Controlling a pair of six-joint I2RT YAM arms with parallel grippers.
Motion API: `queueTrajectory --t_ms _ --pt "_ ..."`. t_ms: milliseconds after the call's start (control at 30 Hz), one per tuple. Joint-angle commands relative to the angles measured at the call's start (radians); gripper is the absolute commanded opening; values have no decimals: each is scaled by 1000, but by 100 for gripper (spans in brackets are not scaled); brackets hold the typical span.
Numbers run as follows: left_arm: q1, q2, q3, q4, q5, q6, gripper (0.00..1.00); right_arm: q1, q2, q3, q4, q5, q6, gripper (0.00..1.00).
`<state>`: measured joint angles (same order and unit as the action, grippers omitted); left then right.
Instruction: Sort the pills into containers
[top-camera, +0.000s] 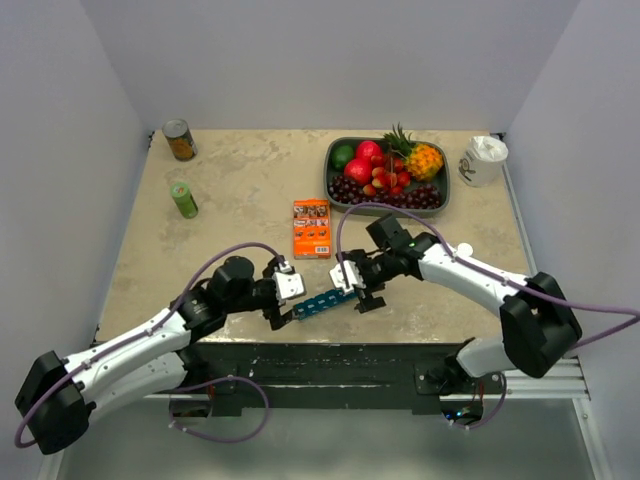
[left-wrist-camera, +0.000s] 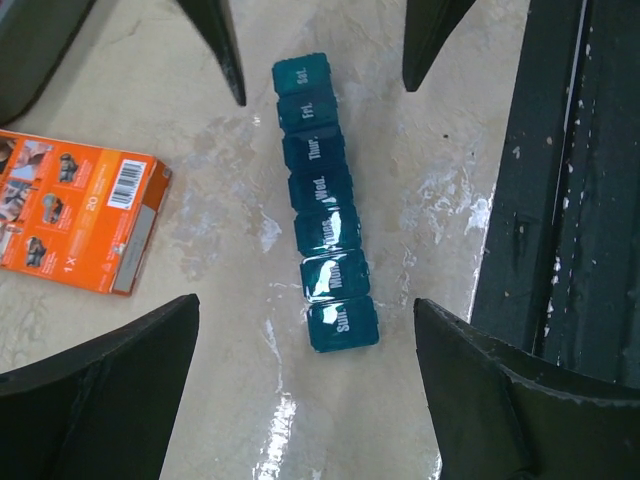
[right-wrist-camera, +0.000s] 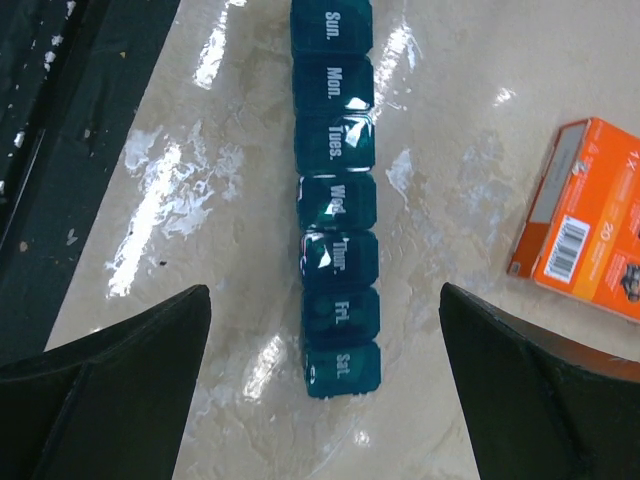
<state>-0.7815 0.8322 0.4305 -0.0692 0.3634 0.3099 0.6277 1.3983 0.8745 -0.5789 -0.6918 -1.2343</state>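
The teal-blue pill organiser (top-camera: 320, 304) lies flat near the table's front edge, its seven day-lettered lids all shut. It also shows in the left wrist view (left-wrist-camera: 322, 200) and the right wrist view (right-wrist-camera: 336, 200). My left gripper (top-camera: 283, 308) is open over its Sun end (left-wrist-camera: 306, 300), one finger on either side and apart from it. My right gripper (top-camera: 357, 291) is open over its Sat end (right-wrist-camera: 325, 290), likewise apart from it. The right gripper's fingertips (left-wrist-camera: 225, 55) show at the top of the left wrist view. No loose pills are in view.
An orange box (top-camera: 312, 227) lies just behind the organiser. A small green bottle (top-camera: 184, 199) and a can (top-camera: 180, 140) stand at the back left. A grey tray (top-camera: 333, 180) of fruit and a white container (top-camera: 483, 160) stand at the back right. The black front rail (left-wrist-camera: 580, 200) runs beside the organiser.
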Motion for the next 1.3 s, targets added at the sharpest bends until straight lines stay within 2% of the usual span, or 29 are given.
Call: queueTrajectory --t_ms 0,200,500,600,833,933,1167,1267 --pt "-41 48 -7 43 -12 100 91 52 51 -9 131 57 -37 97" --pt "-67 82 -12 32 -52 129 91 92 132 -20 200 116 -17 90" --pt "-65 45 -29 34 -58 139 91 148 208 15 191 228 -11 70" --pt "-68 39 -35 32 -49 143 91 150 219 24 174 235 -8 62" --pt "-78 50 -35 31 -23 156 91 148 226 57 116 207 35 31" --pt "-85 56 -30 46 5 150 91 147 202 72 102 163 81 24" --pt "-93 110 -6 108 43 107 91 145 146 112 71 60 177 20" --pt "-94 136 8 105 17 98 91 147 133 112 65 40 180 20"
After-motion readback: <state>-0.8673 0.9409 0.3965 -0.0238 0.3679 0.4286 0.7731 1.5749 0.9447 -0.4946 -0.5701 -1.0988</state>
